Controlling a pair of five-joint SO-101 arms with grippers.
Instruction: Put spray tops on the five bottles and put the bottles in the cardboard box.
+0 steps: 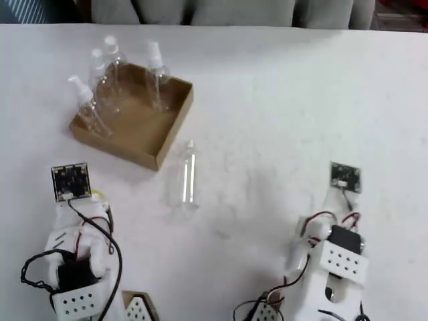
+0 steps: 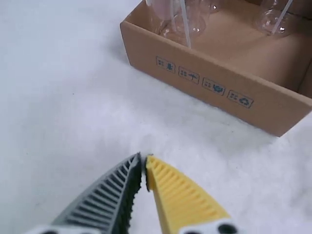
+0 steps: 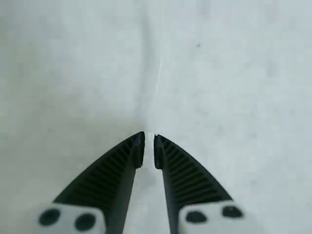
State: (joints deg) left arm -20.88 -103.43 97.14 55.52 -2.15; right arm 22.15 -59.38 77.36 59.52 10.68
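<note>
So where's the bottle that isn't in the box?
In the high view, the bottle lies on the table just right of the cardboard box, off its near corner.

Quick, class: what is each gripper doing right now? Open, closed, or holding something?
Left gripper: closed, holding nothing.
Right gripper: closed, holding nothing.

Your left arm sits lower left in the high view, your right arm lower right. Your left gripper and right gripper are both closed, fingertips together.
</note>
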